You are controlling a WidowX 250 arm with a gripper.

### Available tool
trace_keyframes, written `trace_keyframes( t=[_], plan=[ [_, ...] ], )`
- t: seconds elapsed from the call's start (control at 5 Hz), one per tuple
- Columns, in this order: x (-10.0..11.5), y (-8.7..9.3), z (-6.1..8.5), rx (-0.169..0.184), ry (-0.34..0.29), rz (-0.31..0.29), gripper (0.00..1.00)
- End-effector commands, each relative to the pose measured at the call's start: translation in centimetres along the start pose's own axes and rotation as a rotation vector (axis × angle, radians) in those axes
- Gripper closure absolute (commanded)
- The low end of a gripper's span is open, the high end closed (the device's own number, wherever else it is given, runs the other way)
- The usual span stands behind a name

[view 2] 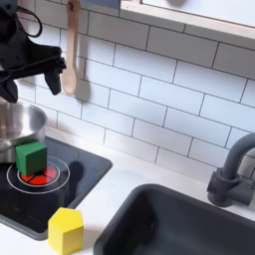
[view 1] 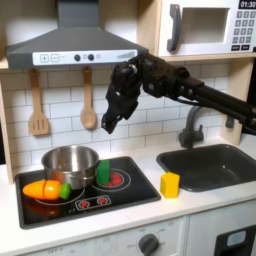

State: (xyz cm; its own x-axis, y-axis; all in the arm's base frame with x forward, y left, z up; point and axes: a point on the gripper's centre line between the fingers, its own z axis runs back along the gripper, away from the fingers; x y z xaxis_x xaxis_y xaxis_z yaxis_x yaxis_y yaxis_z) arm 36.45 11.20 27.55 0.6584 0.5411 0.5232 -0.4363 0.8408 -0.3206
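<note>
One gripper (view 1: 107, 126) hangs above the stove, jaws wide open, holding nothing. Nearest below stands the green block (view 1: 103, 172) on the red burner (view 2: 35, 176), untouched, beside the steel pot (view 1: 70, 166). Farther off, the yellow block (view 2: 66, 229) sits near the sink (view 1: 215, 165).

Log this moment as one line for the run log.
end effector: raised above stove, holds nothing visible, jaws wide open | green block: on burner beside pot | yellow block: on counter near sink
</note>
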Motion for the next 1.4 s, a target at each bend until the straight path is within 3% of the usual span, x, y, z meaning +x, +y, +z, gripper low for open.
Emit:
trace_keyframes(
  t=[0.0,0.2,0.4,0.6,0.8,1.0,1.2],
  plan=[
    [0.0,0.0,0.1,-0.001,-0.003,0.000,0.00],
    [1.7,-0.2,-0.8,-0.026,-0.080,0.059,0.00],
    [3.2,-0.6,-1.4,-0.044,-0.134,0.065,0.00],
    [4.8,-1.1,-0.8,-0.074,-0.196,0.095,0.00],
    [5.3,-1.7,0.1,-0.092,-0.198,0.082,0.00],
    [5.8,-1.6,1.8,-0.108,-0.182,0.087,0.00],
    [5.6,-1.2,3.2,-0.098,-0.169,0.054,0.00]
  ],
)
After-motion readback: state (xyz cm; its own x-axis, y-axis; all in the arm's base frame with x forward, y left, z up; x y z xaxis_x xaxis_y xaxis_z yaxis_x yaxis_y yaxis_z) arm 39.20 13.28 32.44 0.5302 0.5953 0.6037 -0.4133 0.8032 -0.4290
